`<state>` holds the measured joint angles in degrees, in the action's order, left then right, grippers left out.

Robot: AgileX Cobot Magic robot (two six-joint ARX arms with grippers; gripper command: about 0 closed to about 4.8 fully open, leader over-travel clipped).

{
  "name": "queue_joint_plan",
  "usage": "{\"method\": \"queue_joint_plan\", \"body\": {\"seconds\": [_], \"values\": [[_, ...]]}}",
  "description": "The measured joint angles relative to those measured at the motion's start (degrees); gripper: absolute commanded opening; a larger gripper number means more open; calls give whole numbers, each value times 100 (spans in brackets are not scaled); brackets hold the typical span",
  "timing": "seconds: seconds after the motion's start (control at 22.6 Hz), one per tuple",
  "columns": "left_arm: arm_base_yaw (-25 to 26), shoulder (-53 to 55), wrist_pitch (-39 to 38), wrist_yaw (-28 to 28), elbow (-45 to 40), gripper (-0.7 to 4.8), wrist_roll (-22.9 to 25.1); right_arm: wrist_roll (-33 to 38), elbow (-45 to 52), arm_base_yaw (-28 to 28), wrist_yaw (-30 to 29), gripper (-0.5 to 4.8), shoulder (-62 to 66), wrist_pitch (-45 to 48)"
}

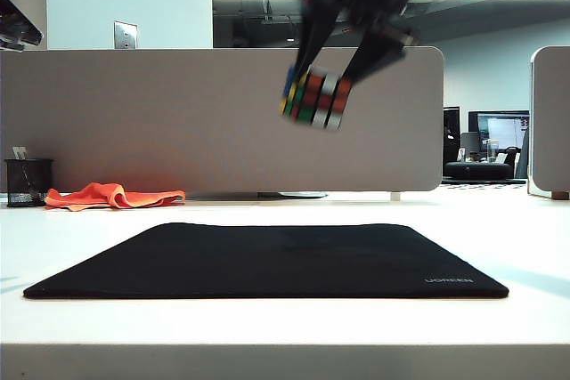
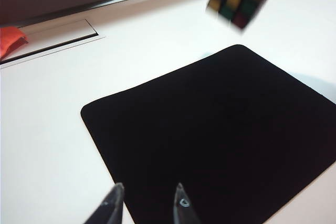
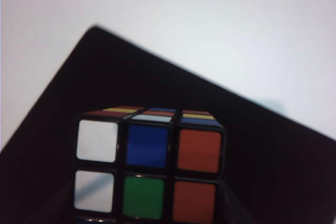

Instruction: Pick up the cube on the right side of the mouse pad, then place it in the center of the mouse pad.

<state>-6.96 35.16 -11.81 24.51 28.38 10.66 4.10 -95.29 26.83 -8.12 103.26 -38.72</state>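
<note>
The right claw (image 1: 319,73) grips the cube (image 1: 315,97) between its two fingers, holding it tilted in the air well above the mouse pad (image 1: 267,260), over its rear half and a little right of middle. The mouse pad lies flat and bare on the white counter (image 1: 499,229). The left claw (image 2: 147,203) hangs high up, off to the left of the mouse pad, jaws apart and holding nothing. Behind the mouse pad's left rear corner lie an orange cloth (image 1: 111,195) and a black mesh pen cup (image 1: 27,181).
</note>
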Motion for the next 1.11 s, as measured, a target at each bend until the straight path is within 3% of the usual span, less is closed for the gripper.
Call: {"method": "queue_joint_plan", "body": {"seconds": [0.35,1.11], "values": [[0,-2,-92,0,0,122,0,-280,-9,118,-22,301,793,-426],[0,-2,-129,0,0,122,0,-555,-11,376,-90,301,1088,-409]]}}
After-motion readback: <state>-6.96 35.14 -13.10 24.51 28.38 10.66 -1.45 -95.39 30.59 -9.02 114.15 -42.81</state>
